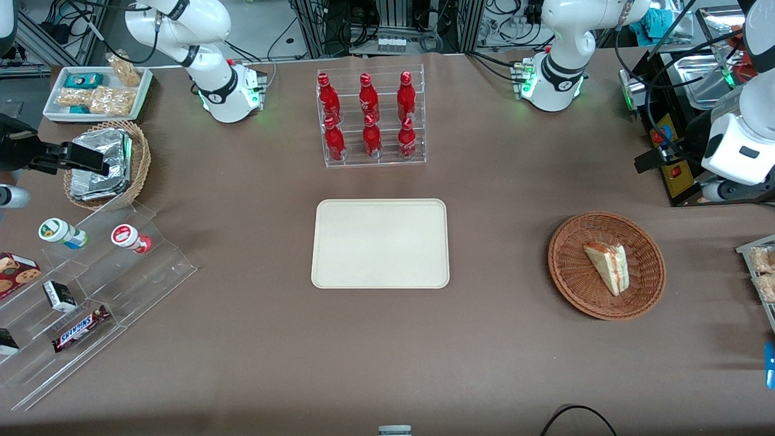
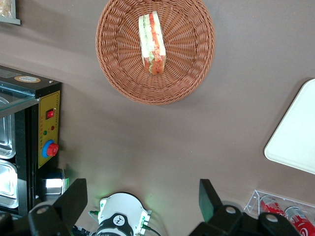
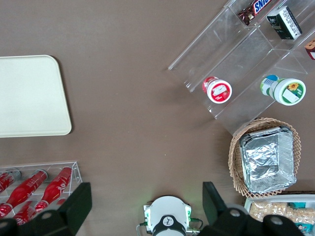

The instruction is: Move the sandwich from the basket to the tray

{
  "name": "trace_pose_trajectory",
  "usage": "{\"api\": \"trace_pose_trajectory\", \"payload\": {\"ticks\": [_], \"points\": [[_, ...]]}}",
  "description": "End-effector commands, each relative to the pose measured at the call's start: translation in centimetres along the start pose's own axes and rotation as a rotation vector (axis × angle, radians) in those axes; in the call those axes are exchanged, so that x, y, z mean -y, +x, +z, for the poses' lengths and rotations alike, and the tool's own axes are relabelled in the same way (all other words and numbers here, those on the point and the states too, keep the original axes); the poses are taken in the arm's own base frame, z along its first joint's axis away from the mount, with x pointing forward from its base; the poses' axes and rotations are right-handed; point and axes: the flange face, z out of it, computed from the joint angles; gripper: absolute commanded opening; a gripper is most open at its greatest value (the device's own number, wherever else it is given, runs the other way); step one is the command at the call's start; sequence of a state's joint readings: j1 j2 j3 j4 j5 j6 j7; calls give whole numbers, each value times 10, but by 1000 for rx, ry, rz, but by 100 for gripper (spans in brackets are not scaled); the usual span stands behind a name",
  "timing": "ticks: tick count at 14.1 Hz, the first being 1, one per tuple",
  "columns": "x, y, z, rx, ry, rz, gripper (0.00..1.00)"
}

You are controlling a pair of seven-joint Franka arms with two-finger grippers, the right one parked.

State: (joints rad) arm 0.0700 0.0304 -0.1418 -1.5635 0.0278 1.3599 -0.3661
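The table (image 1: 375, 339) is bare along its edge nearest the front camera; a step farther in, toward the working arm's end, the basket (image 1: 569, 284) holds the sandwich (image 1: 607, 266) near its middle, lying on its side with 1 corner pointing away from the camera. It looks light and soft — pale bread that would crush under a hard pinch — and the clear wrap is likely slippery, so my judgement is a gentle hold across the 2 flat bread faces, low on the thick end where the red-orange and green filling shows in the wrist view, not on the thin tip. The tray (image 1: 380, 243) lies at the table's centre, well apart from the basket and with nothing on it, so the move is not yet begun. Toward the parked arm's end a clear stepped rack (image 1: 121, 272) carries a bar reading "SNICKERS" (image 1: 80, 327); its other labels are too small to read. Farther back, 6 red bottles (image 1: 367, 115) stand in a clear stand, their white script not legible. The gripper (image 2: 142, 196) hangs high above the table's rim at the working arm's end, near the arm's base and clear of the basket, its fingers spread wide and holding nothing.
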Motion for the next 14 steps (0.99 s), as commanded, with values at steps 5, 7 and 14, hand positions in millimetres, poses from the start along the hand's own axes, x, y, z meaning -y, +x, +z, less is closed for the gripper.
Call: {"api": "trace_pose_trajectory", "payload": {"ticks": [5, 7, 14], "points": [[-4, 5, -3, -9, -15, 3, 100], [-4, 6, -2, -8, -13, 5, 100], [0, 6, 0, 7, -17, 2, 100]]}}
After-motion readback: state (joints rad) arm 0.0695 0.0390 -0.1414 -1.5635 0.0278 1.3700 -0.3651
